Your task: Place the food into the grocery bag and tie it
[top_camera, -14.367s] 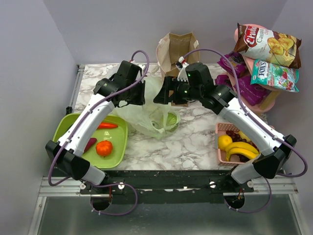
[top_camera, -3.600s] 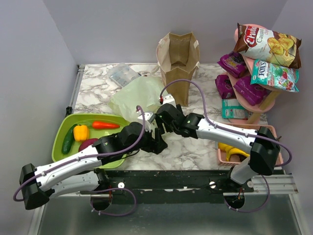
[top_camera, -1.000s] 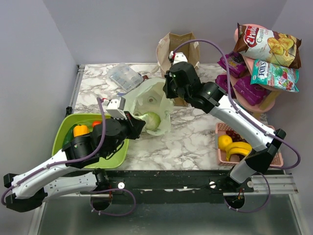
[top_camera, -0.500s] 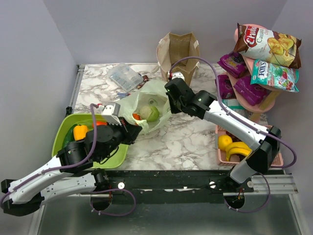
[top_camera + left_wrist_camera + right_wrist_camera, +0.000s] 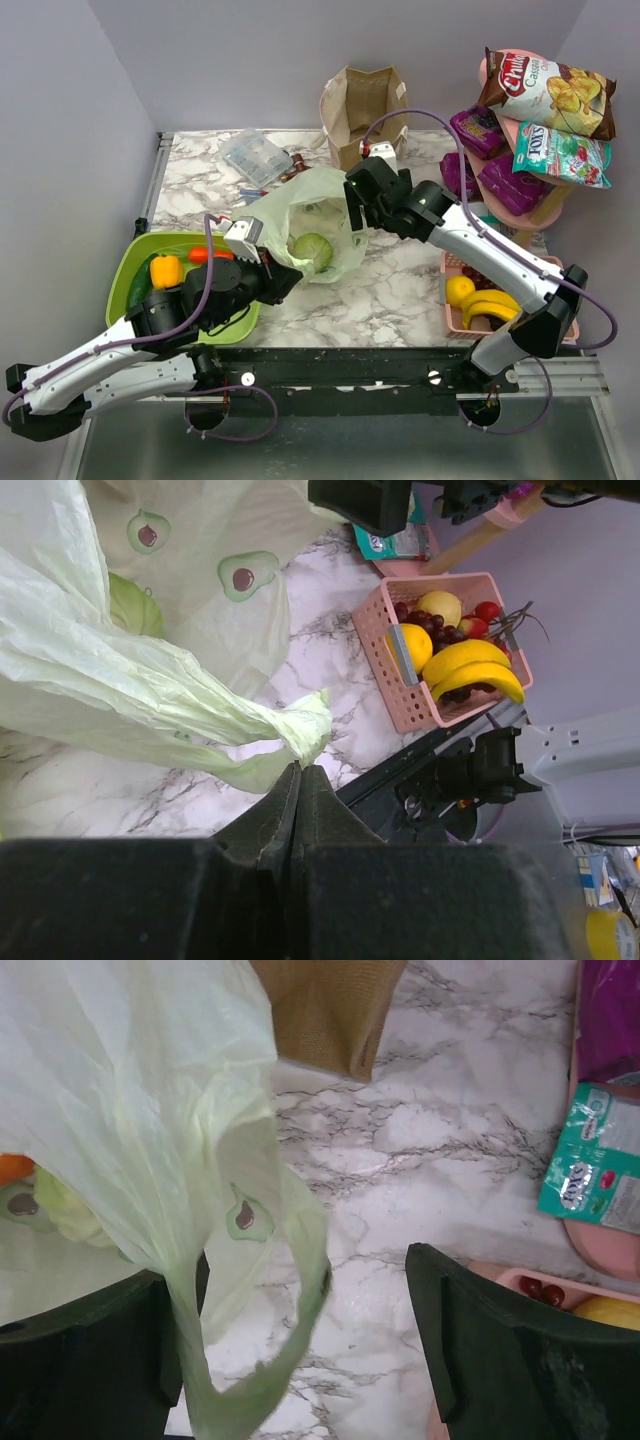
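At the middle of the marble surface (image 5: 400, 285) lies the grocery bag (image 5: 300, 205), with a cabbage (image 5: 312, 248) and something orange inside. The left fingers (image 5: 265, 830) pinch a twisted bit of its rim. The right fingers (image 5: 480, 1340) stand wide and grip nothing, a loop handle draped beside them. Loading looks half done: bananas (image 5: 490, 303) wait in the pink basket (image 5: 450, 262). Next, the right arm should probably fetch fruit while the left lets go of the bag. A green packet (image 5: 562, 152) reads "FOX'S"; the crisp bag (image 5: 545, 90) logo is unclear.
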Robot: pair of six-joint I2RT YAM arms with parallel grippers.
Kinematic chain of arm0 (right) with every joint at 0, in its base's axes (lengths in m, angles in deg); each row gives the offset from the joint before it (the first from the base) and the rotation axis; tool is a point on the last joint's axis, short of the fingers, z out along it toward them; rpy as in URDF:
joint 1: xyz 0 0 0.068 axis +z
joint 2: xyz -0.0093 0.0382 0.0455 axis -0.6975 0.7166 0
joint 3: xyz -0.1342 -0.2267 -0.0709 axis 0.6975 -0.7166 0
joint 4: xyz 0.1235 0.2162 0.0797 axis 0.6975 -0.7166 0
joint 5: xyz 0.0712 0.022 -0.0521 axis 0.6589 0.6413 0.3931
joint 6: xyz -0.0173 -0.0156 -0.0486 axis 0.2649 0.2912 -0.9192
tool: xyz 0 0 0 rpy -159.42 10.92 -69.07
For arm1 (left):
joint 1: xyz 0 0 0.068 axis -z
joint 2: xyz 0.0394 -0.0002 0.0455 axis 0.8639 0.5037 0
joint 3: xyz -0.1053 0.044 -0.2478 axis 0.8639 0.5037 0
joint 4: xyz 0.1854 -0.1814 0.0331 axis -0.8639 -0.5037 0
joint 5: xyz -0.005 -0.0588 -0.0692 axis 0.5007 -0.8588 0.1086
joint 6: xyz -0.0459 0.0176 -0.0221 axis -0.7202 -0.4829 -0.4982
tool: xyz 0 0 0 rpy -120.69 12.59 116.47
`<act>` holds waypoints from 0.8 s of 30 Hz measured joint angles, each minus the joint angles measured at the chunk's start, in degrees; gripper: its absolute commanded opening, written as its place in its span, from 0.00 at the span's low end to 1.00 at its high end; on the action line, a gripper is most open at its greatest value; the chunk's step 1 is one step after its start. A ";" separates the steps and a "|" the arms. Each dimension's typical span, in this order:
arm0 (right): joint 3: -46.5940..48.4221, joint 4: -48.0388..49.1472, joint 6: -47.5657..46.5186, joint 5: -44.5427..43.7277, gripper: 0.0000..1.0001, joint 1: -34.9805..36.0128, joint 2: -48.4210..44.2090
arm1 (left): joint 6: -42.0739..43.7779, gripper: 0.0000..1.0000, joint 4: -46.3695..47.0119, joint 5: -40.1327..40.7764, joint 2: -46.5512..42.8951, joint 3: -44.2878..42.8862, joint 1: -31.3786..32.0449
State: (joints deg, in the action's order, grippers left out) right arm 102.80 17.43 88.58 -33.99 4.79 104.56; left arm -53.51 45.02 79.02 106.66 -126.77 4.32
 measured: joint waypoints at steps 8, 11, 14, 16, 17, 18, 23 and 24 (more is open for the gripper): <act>-0.94 -3.78 4.50 -5.33 0.93 0.00 -6.43 | -0.28 0.02 -0.17 -1.14 -0.52 0.00 0.00; -2.78 -6.14 8.15 -9.07 0.93 0.00 -10.84 | -0.39 0.10 -0.33 -1.16 -1.29 0.00 0.00; -5.35 -8.61 12.79 -12.50 0.93 0.00 -15.56 | -0.46 0.18 -0.52 -1.25 -2.10 0.00 0.00; -8.76 -10.25 16.26 -14.05 0.93 -0.02 -19.58 | -0.46 0.26 -0.66 -1.40 -2.75 0.00 0.00; -10.47 -11.19 17.97 -14.56 0.93 -0.02 -21.51 | -0.46 0.32 -0.66 -1.40 -2.86 0.00 0.00; -12.13 -12.28 19.65 -14.84 0.93 -0.02 -23.28 | -0.52 0.38 -0.68 -1.53 -3.28 0.02 0.00; -17.79 -17.84 27.65 -15.96 0.93 -0.02 -28.39 | -0.83 0.68 -0.90 -1.75 -4.59 0.44 0.00; -18.29 -18.67 28.94 -16.06 0.93 -0.02 -28.65 | -0.90 0.72 -0.94 -1.75 -4.81 0.50 0.00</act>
State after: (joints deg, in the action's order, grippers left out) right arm 84.51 -1.23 117.52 -50.06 4.77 75.90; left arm -54.41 44.08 77.27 101.85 -126.27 4.32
